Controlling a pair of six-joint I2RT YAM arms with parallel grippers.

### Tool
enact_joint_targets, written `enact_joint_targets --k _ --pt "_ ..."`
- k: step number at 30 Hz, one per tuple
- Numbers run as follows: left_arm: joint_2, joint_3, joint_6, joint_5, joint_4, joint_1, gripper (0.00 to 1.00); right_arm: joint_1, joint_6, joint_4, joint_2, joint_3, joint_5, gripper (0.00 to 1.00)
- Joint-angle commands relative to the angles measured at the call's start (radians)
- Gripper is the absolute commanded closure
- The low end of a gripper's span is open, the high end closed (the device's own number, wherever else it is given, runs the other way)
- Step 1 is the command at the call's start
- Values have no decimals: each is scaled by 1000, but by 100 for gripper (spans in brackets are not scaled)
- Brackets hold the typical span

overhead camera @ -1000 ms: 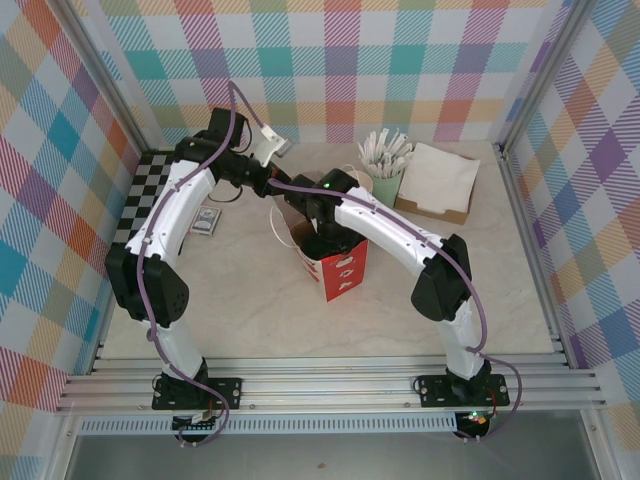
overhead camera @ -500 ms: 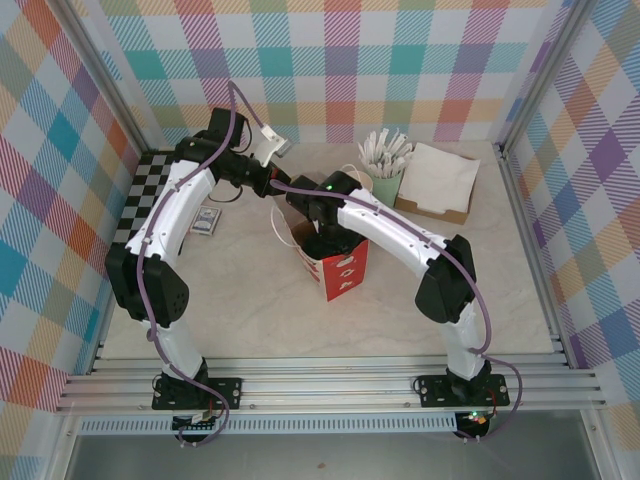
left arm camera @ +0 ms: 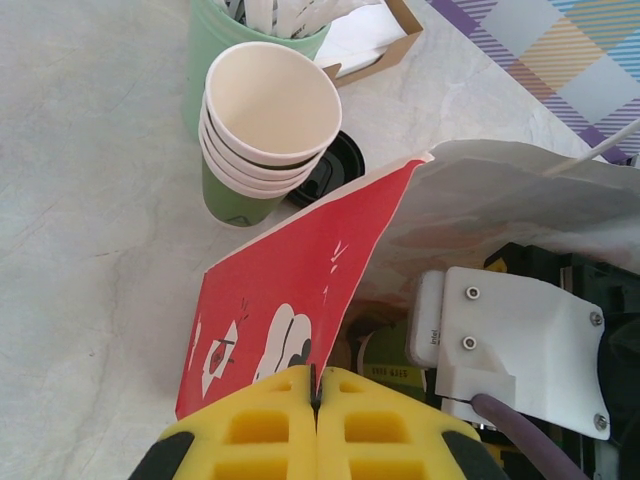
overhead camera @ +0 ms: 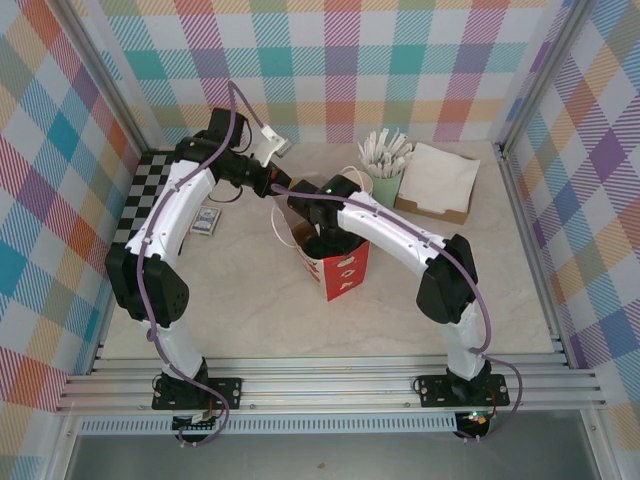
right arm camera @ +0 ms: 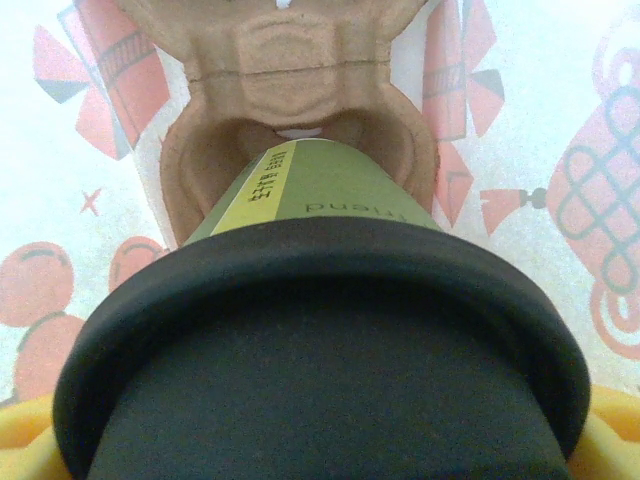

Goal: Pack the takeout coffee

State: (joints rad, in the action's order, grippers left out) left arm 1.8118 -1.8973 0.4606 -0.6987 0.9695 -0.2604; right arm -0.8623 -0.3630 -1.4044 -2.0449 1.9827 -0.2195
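Because it is a thin paper cup with a press-on top, the takeout coffee (right arm camera: 330, 190) probably handles as light but soft-walled. A hard squeeze would dent it or pop the black lid (right arm camera: 320, 340), and tipping it risks a spill if it is full. The best hold, I judge, is across the green wall just under the lid, where the rolled rim stiffens it.

It sits upright inside the paper bag (overhead camera: 345, 275) at mid-table, its base at the socket of a moulded pulp carrier (right arm camera: 290, 60). Whether it is seated I cannot tell.

The right jaws stand wide and grip the cup near the lid, a yellow pad (right arm camera: 615, 430) on each side. The left jaws are fully closed, pinching the top edge of the bag's red side. On the table (left arm camera: 90, 250) beyond the bag stand stacked paper cups (left arm camera: 265, 120) and a mint cup of wrapped sticks (left arm camera: 205, 40).
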Motion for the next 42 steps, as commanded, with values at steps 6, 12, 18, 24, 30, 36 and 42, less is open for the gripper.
enact_joint_targets --k 6,12,18,24,30,36,42 --pt "2 -23 -4 -24 2 -3 100 9 -22 10 25 -35 10 42" --pt "3 -23 -4 -23 5 -3 100 11 -21 28 25 -58 18 43" --pt "2 -24 -5 -24 5 -3 100 11 -22 39 26 -75 20 43" --pt "2 -23 -5 -25 8 -4 100 12 -21 47 26 -87 22 43" --pt "1 -24 -5 -25 6 -3 100 13 -22 53 28 -105 27 43" --pt "3 -23 -5 -28 7 -3 100 14 -24 59 29 -116 27 43" --pt "2 -25 -5 -26 7 -3 100 14 -23 61 28 -116 28 43"
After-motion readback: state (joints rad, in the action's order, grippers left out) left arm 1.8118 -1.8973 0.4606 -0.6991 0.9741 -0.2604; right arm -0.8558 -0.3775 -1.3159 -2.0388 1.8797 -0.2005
